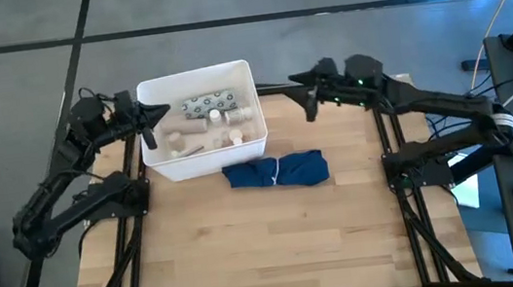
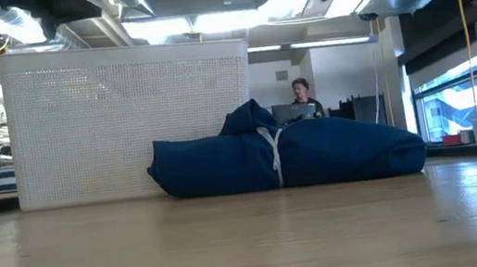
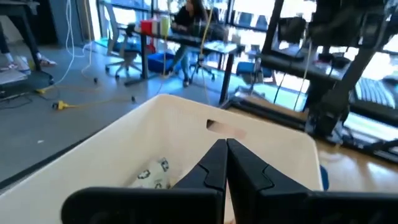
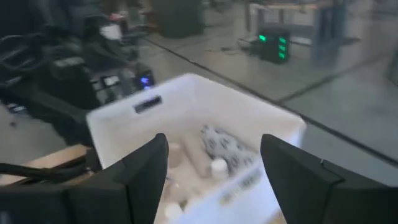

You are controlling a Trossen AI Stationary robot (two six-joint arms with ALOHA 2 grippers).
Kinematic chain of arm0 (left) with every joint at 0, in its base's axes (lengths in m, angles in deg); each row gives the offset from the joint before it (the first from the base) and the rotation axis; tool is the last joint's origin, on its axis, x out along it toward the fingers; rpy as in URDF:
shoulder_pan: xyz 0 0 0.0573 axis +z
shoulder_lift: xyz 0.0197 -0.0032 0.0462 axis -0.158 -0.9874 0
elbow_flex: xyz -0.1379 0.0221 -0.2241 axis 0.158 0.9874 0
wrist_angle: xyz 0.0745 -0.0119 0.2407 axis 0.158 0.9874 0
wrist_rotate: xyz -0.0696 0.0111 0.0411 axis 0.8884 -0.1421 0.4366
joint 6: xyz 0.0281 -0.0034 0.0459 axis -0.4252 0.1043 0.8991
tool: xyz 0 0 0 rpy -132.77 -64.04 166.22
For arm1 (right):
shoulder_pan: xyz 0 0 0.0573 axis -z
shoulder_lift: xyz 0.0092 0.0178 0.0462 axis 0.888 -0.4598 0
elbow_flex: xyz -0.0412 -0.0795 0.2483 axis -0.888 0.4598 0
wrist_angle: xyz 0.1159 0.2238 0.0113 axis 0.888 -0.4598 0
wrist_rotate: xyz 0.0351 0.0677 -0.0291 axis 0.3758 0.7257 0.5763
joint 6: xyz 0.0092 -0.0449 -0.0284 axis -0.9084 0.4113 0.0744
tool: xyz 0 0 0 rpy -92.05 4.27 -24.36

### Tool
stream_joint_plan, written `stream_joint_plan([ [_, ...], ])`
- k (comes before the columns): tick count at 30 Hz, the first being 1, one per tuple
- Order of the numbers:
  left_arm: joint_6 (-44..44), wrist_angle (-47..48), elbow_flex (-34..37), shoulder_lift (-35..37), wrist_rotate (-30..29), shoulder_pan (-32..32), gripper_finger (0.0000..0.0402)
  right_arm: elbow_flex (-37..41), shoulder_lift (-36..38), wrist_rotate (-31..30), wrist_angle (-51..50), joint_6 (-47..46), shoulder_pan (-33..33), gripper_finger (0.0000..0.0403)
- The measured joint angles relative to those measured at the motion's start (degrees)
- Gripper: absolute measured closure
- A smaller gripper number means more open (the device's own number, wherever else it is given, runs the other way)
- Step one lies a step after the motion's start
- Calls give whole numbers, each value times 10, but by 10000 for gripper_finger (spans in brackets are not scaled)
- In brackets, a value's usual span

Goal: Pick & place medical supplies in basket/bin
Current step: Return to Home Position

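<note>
while beside the tub [image 1: 210,161], blue cloth [image 1: 275,172] on wood table [image 1: 250,252], office [image 2: 342,72] beyond

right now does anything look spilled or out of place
Nothing spilled: the supplies lie inside the white tub. The dark blue cloth stands out, bunched on the table beside it. The left gripper and right gripper flank the tub.

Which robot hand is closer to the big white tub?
Left. The left gripper is right at the white tub's left rim, fingers shut. The right gripper hangs beyond the tub's right side, with a clear gap between, fingers open.
</note>
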Motion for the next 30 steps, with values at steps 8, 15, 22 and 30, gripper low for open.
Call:
stream_joint_plan([
  [8, -59, 8, 37, 136, -146, 50, 398, 109, 108, -120, 1, -44, -14, 147],
  [15, -137, 17, 134, 271, -190, 52, 397, 197, 186, -176, 22, -31, -14, 147],
  [22, -124, 39, 175, 294, -318, 49, 396, 302, 250, -177, 141, -48, -20, 147],
  [30, -130, 43, 210, 300, -388, 48, 398, 344, 278, -177, 142, -88, -24, 147],
])
